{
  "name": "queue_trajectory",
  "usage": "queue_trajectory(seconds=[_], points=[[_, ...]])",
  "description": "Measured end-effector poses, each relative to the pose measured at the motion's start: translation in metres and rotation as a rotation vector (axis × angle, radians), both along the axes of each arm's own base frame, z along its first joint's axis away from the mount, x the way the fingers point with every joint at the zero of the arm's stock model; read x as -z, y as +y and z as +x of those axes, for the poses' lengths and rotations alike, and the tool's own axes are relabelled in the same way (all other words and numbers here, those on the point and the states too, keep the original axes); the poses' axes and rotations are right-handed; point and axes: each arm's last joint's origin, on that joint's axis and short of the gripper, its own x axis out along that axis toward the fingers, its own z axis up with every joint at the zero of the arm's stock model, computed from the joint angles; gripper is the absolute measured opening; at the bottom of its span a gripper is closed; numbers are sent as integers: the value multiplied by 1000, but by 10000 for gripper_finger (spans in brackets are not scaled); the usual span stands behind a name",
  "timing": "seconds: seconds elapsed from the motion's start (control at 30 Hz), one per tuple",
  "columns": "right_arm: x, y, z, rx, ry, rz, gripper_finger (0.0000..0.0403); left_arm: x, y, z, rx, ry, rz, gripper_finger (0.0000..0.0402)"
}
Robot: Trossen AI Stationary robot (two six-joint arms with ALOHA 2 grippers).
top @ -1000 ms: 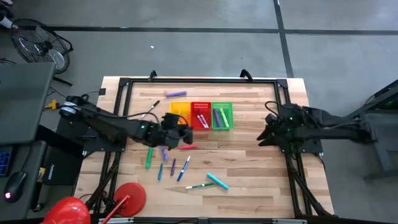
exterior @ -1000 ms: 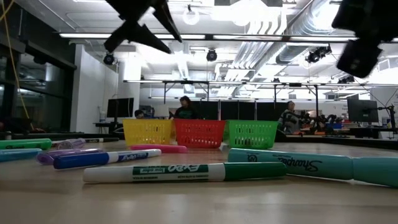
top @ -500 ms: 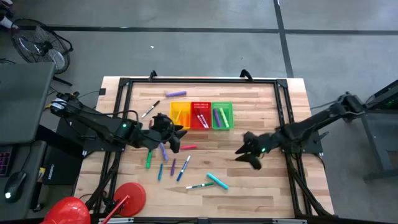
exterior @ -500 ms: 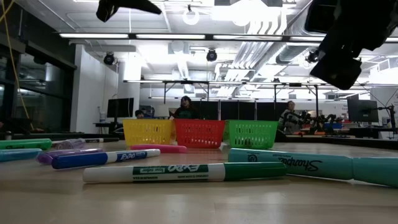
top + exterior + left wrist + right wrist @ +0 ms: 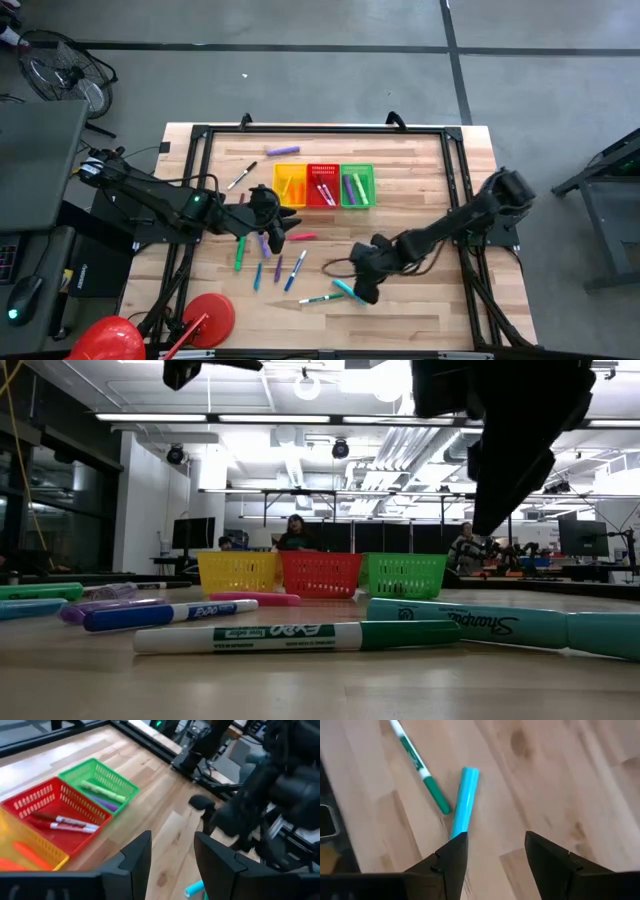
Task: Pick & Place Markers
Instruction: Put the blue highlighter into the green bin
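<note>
high view first: the wooden table point(image 5: 420, 170) fills the middle of the frame, and three little mesh baskets sit side by side at upper centre, the yellow basket point(image 5: 289, 184) on the left, the red basket point(image 5: 322, 186) in the middle, the green basket point(image 5: 357, 186) on the right. some markers already lie in them; a purple and a green one show in the green basket, white-bodied ones in the red. a lone purple marker point(image 5: 283, 151) lies above the yellow basket, near the table's upper edge.

most of the loose markers point(image 5: 277, 268) are scattered lower left of centre, in green, purple and blue, with a pink one point(image 5: 303, 237) just below the baskets. a teal marker point(image 5: 349, 291) and a white-and-green marker point(image 5: 320, 298) lie just beside each other at lower centre.

the right gripper point(image 5: 364, 279) reaches in from the right edge and hangs over that teal marker. in the right wrist view its fingers point(image 5: 451, 860) stand spread with nothing between them, and the teal marker point(image 5: 464, 802) lies on the wood just ahead of one fingertip, the white-and-green marker point(image 5: 417, 765) beside it.

the left gripper point(image 5: 275, 228) comes in from the left and sits just below the yellow basket, above the scattered markers. in the left wrist view its fingers point(image 5: 136, 860) are parted and empty, looking toward the red and green baskets.

low view shows the white-and-green marker point(image 5: 300, 636) and teal marker point(image 5: 500, 626) lying close in the foreground, the three baskets behind them, and people far back in the room.
</note>
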Motion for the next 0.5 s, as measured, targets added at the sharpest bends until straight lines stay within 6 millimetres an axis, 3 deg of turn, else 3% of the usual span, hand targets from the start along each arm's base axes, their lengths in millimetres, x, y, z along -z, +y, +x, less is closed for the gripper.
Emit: queue_trajectory(seconds=[0.23, 0.5], points=[[12, 17, 29, 16, 207, -43, 186, -7, -2, 3, 42, -62, 3, 147], [13, 32, 48, 34, 240, -21, 186, -8, -2, 4, 49, -71, 13, 147]])
